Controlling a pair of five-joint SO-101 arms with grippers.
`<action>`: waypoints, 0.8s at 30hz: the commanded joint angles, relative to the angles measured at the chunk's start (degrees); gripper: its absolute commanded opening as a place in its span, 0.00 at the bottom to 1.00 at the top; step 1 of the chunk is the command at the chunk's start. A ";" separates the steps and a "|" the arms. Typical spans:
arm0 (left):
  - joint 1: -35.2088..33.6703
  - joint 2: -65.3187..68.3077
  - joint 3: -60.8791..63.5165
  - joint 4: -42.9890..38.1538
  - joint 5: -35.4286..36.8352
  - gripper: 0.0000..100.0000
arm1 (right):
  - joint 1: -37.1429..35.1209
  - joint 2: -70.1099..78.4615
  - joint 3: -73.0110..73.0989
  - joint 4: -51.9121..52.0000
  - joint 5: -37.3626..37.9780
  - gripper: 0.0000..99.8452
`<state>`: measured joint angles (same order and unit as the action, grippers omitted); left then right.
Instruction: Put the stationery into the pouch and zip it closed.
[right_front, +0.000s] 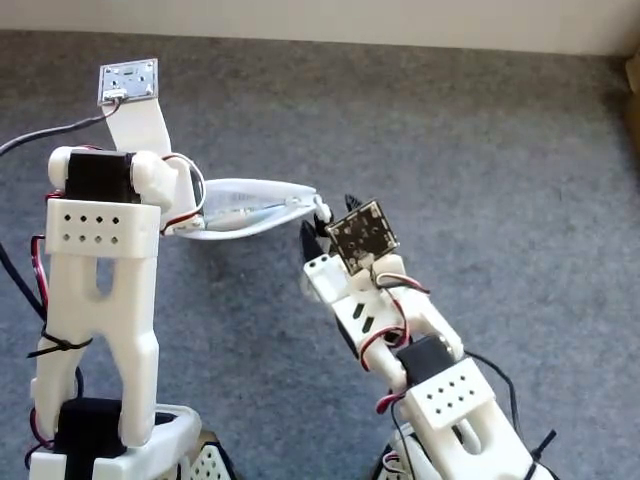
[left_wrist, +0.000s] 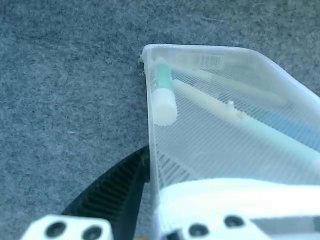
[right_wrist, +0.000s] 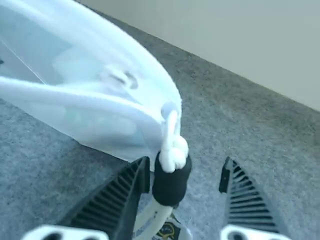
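Observation:
A translucent white mesh pouch (right_front: 245, 207) is held above grey carpet between the two arms. Through its wall I see a green-and-white stick (left_wrist: 162, 92) and a pale pen (left_wrist: 240, 120). My left gripper (right_front: 190, 215) is shut on the pouch's left end; its black finger (left_wrist: 120, 190) lies against the pouch edge (left_wrist: 150, 130). At the pouch's right end my right gripper (right_wrist: 185, 164) stands open. The zipper pull (right_wrist: 171, 170), a black sleeve with a knotted white cord, hangs between the fingers, close to one of them. The pouch mouth (right_wrist: 100, 75) gapes along its top.
Grey carpet (right_front: 480, 150) covers the whole work surface, with free room to the right and beyond the pouch. A pale wall (right_front: 320, 15) runs along the far edge. A brownish object (right_front: 632, 90) shows at the right edge.

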<state>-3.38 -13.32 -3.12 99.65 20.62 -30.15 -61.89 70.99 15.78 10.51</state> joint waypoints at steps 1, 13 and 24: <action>0.22 0.92 0.84 -0.35 -0.35 0.01 | 0.48 -4.79 -2.33 -1.27 -0.18 0.21; 0.22 0.92 0.92 0.00 -0.35 0.01 | 0.48 2.59 -2.15 -1.63 -0.35 0.21; 0.22 0.84 2.15 -0.44 -0.35 0.01 | 0.48 -4.26 -1.71 -1.36 -0.09 0.19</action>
<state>-3.38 -13.32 -2.15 99.65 20.62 -30.15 -63.12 70.99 15.78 10.51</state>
